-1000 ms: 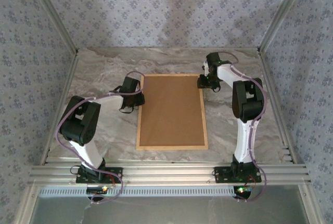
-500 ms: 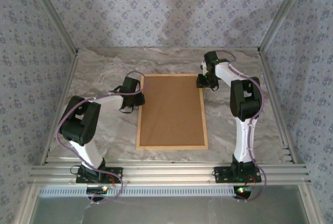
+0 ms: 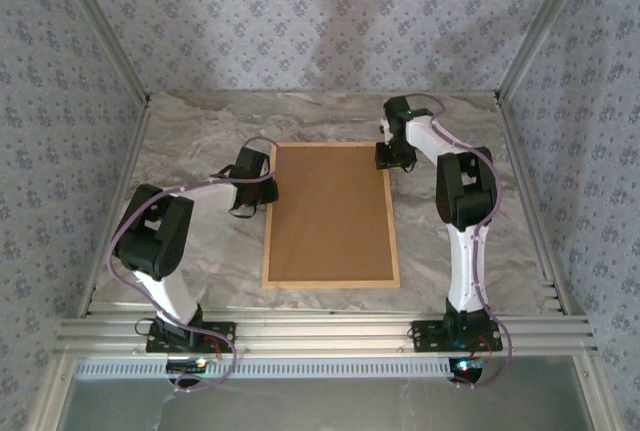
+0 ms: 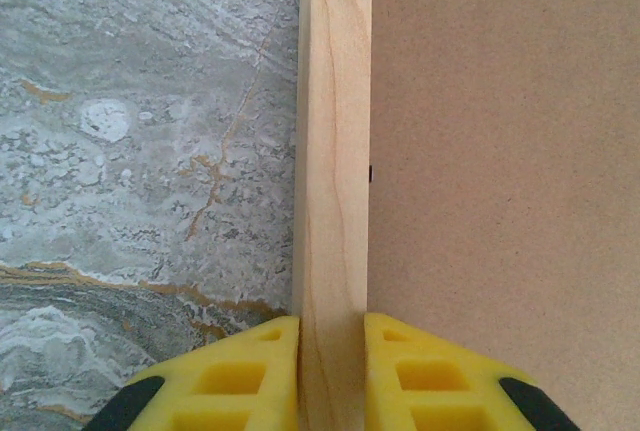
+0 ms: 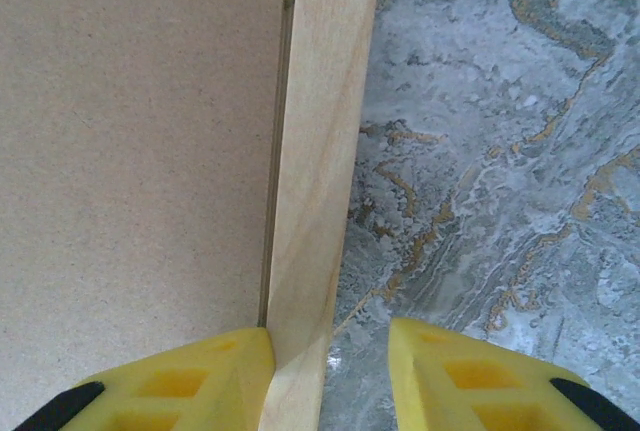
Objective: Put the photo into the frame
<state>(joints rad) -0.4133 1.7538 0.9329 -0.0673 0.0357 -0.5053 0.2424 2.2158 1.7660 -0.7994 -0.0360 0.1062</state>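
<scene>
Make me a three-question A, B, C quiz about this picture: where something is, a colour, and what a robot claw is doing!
1. Where on the frame is the right gripper? A. near left corner B. far right corner C. near right corner
2. What colour are the fingers? A. yellow B. red C. blue
3. The left gripper is: A. open in the air B. holding a cup C. pinching the frame's edge
Answers: B, it sits by the frame's far right corner; A, both wrist views show yellow; C, its fingers press both sides of the wood.
</scene>
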